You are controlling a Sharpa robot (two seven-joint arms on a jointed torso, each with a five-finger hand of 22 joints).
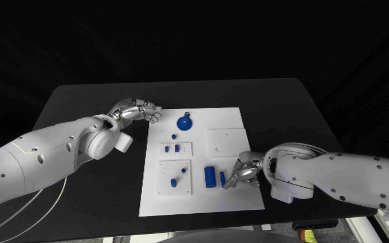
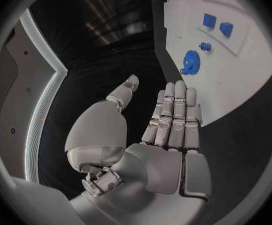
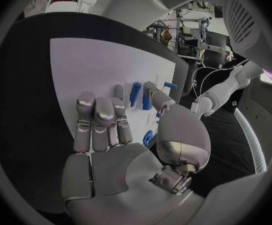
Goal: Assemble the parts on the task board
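No readable text, labels, brands or nos. anywhere. Task board (image 1: 203,198) is plain white, blue parts (image 1: 210,175) unmarked, table (image 1: 81,102) bare black, arms and hands carry no legible markings.

The black table (image 1: 81,99) stands in a very dark space, its matte top reaching back to a straight far edge with rounded corners, and beyond that edge there is nothing but blackness, like a dark backdrop closing off the room. In the right wrist view a brighter part of the room opens past the table, with metal racks or frames (image 3: 188,22) and what looks like dark equipment (image 3: 213,40) standing under plain white light, too small to tell apart. At the near right corner of the table a strip of pale floor (image 1: 365,229) shows.
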